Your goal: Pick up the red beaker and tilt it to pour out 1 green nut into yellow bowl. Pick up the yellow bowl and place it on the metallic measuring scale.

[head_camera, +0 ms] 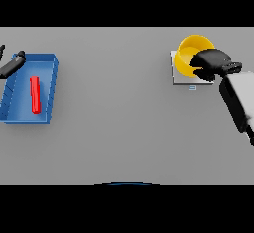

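Head view showed the yellow bowl (191,53) standing on the scale (184,81) near the far right corner of the table. Right hand (212,63) was at the bowl's near rim, its fingers curled over the rim and holding it. So the placing looked almost done, and I judged that only the release was left. Whether a nut lay in the bowl I could not tell. Red beaker (34,94) lay flat in the blue tray (48,63) at the left edge. Left hand (11,64) was at the tray's far left corner; its grip I could not tell.
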`<state>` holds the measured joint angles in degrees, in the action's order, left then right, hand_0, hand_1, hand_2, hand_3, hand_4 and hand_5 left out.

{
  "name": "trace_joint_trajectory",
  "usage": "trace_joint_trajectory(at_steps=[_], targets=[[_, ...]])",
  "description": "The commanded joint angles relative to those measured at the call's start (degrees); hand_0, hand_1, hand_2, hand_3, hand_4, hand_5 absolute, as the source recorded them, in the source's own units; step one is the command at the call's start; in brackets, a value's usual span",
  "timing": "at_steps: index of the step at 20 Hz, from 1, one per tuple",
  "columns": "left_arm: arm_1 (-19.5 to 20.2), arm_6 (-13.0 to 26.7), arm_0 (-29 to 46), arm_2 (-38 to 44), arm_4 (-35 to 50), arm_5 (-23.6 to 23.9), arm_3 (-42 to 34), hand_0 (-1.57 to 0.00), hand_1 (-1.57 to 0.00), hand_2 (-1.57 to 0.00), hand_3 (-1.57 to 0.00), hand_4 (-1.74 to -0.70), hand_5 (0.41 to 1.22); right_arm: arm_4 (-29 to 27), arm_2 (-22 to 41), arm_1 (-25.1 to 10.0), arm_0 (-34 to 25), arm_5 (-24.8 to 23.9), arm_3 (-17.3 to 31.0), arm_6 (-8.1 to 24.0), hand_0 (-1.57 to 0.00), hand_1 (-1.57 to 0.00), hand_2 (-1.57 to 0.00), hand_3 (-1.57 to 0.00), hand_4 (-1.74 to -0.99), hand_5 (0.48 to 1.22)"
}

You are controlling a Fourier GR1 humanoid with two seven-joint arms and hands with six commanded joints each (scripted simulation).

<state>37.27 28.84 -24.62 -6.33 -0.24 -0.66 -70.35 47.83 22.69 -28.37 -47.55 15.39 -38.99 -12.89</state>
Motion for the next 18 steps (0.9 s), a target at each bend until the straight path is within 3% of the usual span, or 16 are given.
trace_joint_trajectory(at_steps=[1, 2, 3, 5, 8, 12, 18], targets=[[0.1, 0.2, -0.2, 0.2, 0.0, -0.1, 0.7, 0.00, 0.00, 0.00, 0.00, -0.73, 0.715, -0.2, -0.1, -0.3, 0.0, 0.6, 0.0, -0.1, -1.40, -1.57, -1.39, -1.36, -1.741, 1.221], [0.4, -0.2, -0.6, 0.6, 0.2, -0.5, 1.5, 0.00, 0.00, 0.00, 0.00, -0.73, 0.717, -0.2, -0.2, 0.2, 0.5, 0.2, -0.1, 0.2, -1.33, -1.46, -1.42, -1.20, -1.741, 1.221], [0.4, 0.1, -1.1, 0.5, 0.1, -0.4, 1.5, 0.00, 0.00, 0.00, 0.00, -0.73, 0.720, -0.8, -0.6, 0.1, 0.6, 1.0, -0.4, -0.5, -1.13, -1.32, -1.33, -1.06, -1.701, 1.221], [0.0, -1.2, -1.1, 0.4, 0.0, -0.6, 2.1, 0.00, 0.00, 0.00, 0.00, -0.73, 0.728, -1.1, -1.2, 0.3, 0.3, 1.0, 0.8, -0.2, -0.72, -0.98, -1.04, -0.83, -1.619, 1.072], [-0.5, -1.3, -1.0, 0.2, 0.1, -0.4, 2.1, 0.00, 0.00, 0.00, 0.00, -0.73, 0.717, -0.9, -1.1, -0.1, 0.2, 2.2, 0.7, 0.6, -0.37, -0.58, -0.69, -0.61, -1.539, 0.933], [-0.2, -0.6, -0.1, 0.2, 0.0, 0.0, 0.9, 0.00, 0.00, 0.00, 0.00, -0.72, 0.703, 0.5, 0.3, -0.6, -0.7, 1.8, 2.0, -2.1, -0.15, -0.24, -0.37, -0.45, -1.469, 0.842], [0.0, -0.8, -0.2, 0.4, 0.2, 0.0, 0.6, 0.00, 0.00, 0.00, 0.00, -0.72, 0.693, 0.2, 0.2, -0.7, -0.3, 3.9, 2.2, -0.1, -0.04, -0.06, -0.10, -0.27, -1.410, 0.759]])
